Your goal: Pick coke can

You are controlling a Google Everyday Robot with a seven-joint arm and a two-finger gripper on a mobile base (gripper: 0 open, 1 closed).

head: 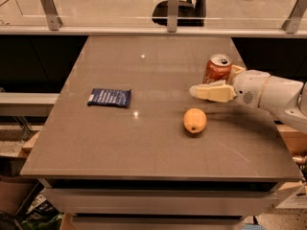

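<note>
The coke can (pixel 217 69), red with a silver top, stands upright at the right side of the table. My gripper (pixel 209 83) reaches in from the right at the can's level. Its near cream finger (pixel 211 91) lies in front of the can's lower part and hides it. The far finger (pixel 235 71) shows just behind the can on its right. The can stands between the two fingers, and the jaws are apart. I cannot tell whether the fingers touch it.
A round orange fruit (pixel 194 120) lies in front of the gripper, a little to the left. A flat dark-blue snack packet (pixel 110 97) lies at the left of the grey table (pixel 144 143). A glass railing runs behind the table.
</note>
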